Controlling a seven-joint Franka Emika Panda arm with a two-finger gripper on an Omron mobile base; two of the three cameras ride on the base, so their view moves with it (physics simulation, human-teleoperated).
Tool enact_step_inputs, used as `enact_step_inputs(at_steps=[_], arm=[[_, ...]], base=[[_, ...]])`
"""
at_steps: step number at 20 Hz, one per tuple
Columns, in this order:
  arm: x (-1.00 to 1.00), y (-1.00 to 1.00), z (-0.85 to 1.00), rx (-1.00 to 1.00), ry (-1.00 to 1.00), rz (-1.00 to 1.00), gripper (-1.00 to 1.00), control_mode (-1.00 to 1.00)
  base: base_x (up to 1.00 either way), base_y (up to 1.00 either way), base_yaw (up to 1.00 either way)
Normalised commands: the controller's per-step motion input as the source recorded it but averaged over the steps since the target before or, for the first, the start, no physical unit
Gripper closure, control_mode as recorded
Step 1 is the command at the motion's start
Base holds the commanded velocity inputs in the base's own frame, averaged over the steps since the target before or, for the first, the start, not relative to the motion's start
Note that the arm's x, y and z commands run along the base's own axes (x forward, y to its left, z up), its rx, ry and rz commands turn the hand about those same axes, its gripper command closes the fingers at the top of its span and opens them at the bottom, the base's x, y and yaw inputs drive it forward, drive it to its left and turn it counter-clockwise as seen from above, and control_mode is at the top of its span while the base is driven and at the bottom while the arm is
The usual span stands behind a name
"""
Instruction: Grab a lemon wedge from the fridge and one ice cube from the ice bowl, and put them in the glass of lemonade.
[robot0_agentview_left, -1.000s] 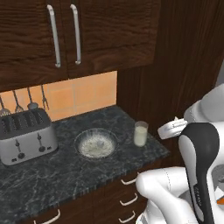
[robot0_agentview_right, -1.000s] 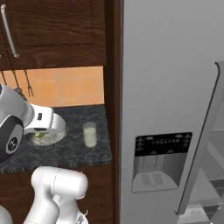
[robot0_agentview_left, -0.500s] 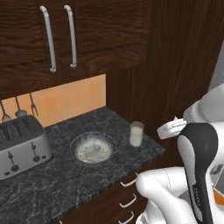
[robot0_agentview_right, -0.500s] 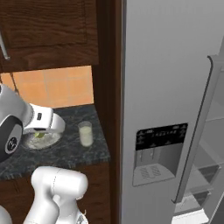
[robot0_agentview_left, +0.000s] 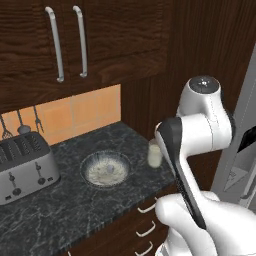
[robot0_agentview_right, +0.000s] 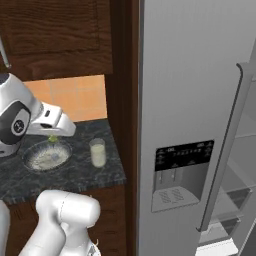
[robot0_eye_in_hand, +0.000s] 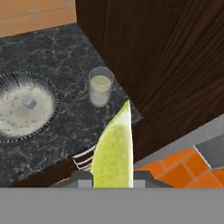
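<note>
Yellow-green, the wedge (robot0_eye_in_hand: 114, 153) sits clamped in the tool (robot0_eye_in_hand: 113, 178), raised above the dark marble desk (robot0_agentview_left: 65, 205) near its right end. Below on the desk, the glass (robot0_eye_in_hand: 100, 86) of pale lemonade stands just right of the bowl (robot0_eye_in_hand: 49, 89), apart from it; one ice cube (robot0_eye_in_hand: 29, 102) lies in the bowl. The grey fridge (robot0_agentview_right: 190, 100) stands right of the glass, beyond a dark wooden panel.

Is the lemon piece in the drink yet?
Not yet. The claw holds the lemon wedge up in the air, and the glass of lemonade stands apart on the counter.
</note>
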Motion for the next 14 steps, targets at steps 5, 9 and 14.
enact_step_inputs(at_steps=[5, 9, 14], arm=[[1.0, -0.24, -0.86, 0.01, 0.03, 0.0, 1.0, -1.0], [0.89, -0.28, -0.33, 0.02, 0.19, 0.0, 1.0, -1.0], [0.61, -0.03, -0.01, 0.15, 0.16, 0.02, 1.0, -1.0]], base=[[0.0, 0.0, 0.0], [0.0, 0.0, 0.0], [0.0, 0.0, 0.0]])
